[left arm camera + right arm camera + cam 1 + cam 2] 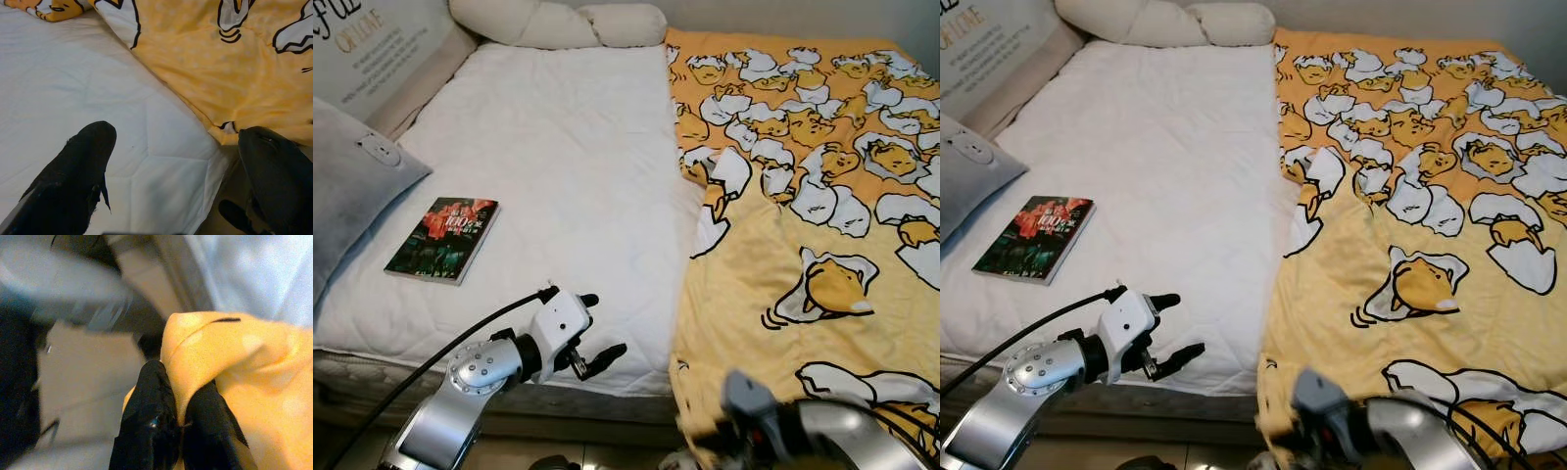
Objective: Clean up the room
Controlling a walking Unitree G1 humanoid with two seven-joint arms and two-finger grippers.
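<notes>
A yellow blanket (803,196) printed with cartoon eggs covers the right half of the bed, and its near corner hangs over the front edge. My right gripper (181,417) is shut on a fold of that blanket (220,352) low at the bed's front; the right arm (822,431) looks blurred. Over the front edge of the white mattress cover (558,147), left of the blanket's edge, my left gripper (602,325) is open and holds nothing. Its fingers (73,181) frame the sheet and the blanket corner (225,73). A dark book (443,238) lies on the left of the bed.
A grey pillow (352,186) rests at the bed's left side. White pillows (558,22) lie along the head end. A headboard panel with lettering (372,44) stands at the far left. The floor (83,377) shows below the mattress edge.
</notes>
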